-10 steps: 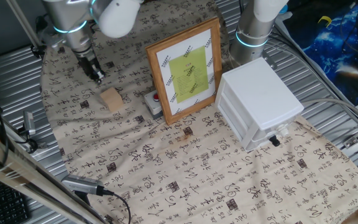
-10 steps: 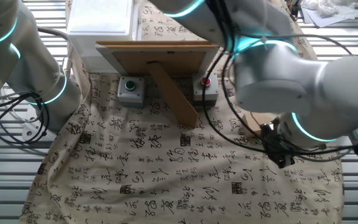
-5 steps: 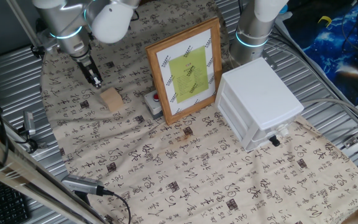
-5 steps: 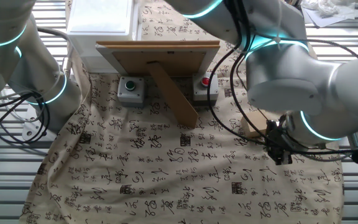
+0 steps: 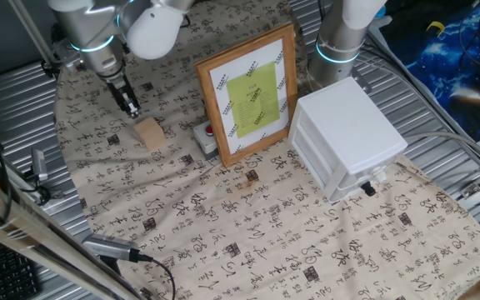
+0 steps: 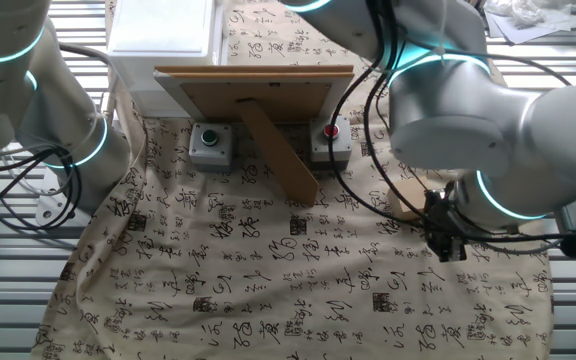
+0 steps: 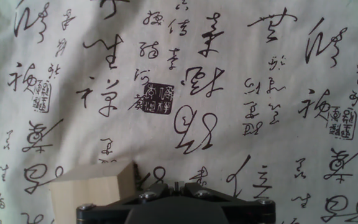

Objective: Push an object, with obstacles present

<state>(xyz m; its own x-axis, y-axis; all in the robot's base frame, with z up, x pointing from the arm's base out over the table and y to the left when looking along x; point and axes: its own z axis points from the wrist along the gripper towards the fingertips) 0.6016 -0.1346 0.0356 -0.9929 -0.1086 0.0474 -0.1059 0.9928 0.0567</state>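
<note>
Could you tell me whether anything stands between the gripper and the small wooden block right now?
Nothing visible does. The gripper sits right beside the wooden block, with only bare cloth around them. The red-button box and the picture frame stand on the block's other side.

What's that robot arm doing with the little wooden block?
The gripper sits low on the cloth, right beside the wooden block, set to push it. Whether they touch is unclear. Nearby stand a picture frame, a grey box with a red button and a white drawer unit.
</note>
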